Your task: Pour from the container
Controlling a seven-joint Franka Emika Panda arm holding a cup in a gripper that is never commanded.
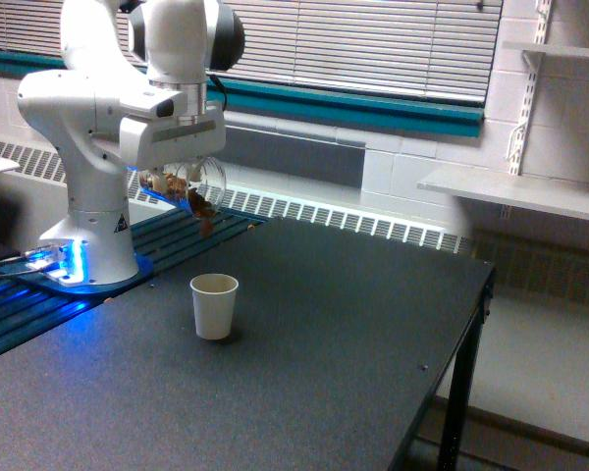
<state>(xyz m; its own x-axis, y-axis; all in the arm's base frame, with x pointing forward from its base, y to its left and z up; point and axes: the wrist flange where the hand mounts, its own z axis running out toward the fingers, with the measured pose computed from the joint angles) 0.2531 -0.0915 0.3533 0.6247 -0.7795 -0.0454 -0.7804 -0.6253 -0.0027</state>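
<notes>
Gripper (182,169) clamps the container (188,186), tipped sideways above the white paper cup (214,306). Brown bits seem to spill at its mouth, but its fingers are mostly hidden.

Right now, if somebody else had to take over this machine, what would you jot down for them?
Gripper: shut on the clear container, held in the air, tipped steeply, mouth toward the exterior view's right.
Contents: brown bits crowd the rim; a few seem to be spilling out.
White paper cup: upright on the dark table, below the mouth.
Done: container lifted and tilted.
Left: finish pouring. Whether bits have reached the cup cannot be seen.
</notes>
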